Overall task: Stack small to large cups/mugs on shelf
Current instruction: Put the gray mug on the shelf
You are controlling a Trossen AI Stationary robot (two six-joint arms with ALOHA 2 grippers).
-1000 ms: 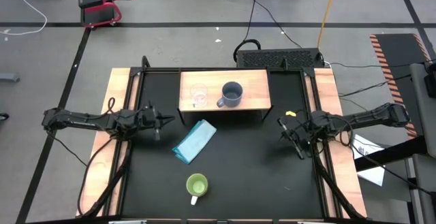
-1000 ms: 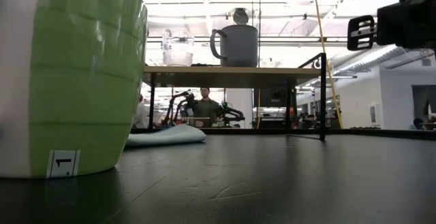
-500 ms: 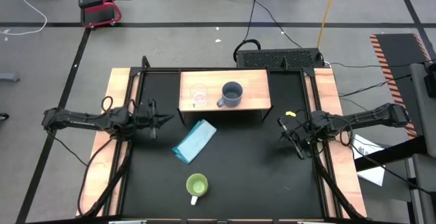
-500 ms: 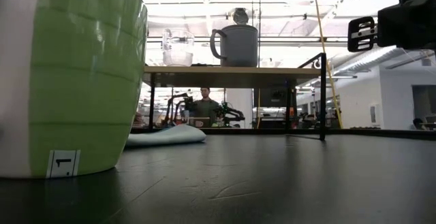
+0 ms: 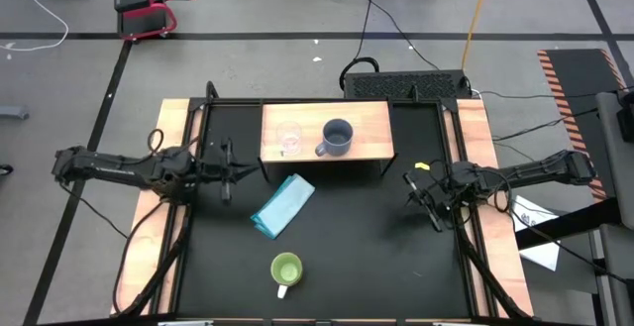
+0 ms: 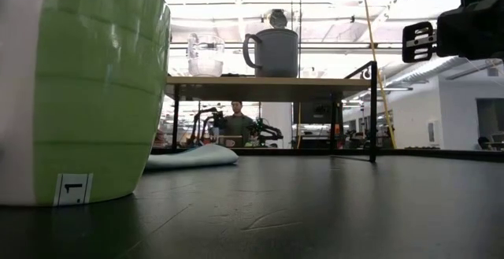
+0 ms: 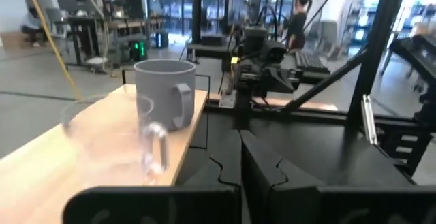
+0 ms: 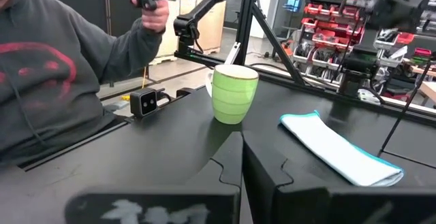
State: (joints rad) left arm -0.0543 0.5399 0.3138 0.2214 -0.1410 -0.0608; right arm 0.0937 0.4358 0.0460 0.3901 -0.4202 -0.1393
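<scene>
Standing side by side on the shelf [image 5: 371, 143] are the clear glass cup [image 5: 288, 139] & grey-blue mug [image 5: 336, 137], unstacked; the green mug [image 5: 285, 270] is sitting at the table's near edge. Left gripper [image 5: 230, 170] is being held w/ jaws closed, empty, just left of the shelf. Right gripper [image 5: 424, 197], also closed & empty, is waiting at the right side. Judged step: between grasps; next, probably the glass is being targeted, needing reopened jaws. Vs earlier frame, the left gripper is staying at about the same spot.

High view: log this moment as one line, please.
glass cup, grey-blue mug: on shelf | green mug: on table | left end effector: shut, empty | right end effector: shut, empty
</scene>
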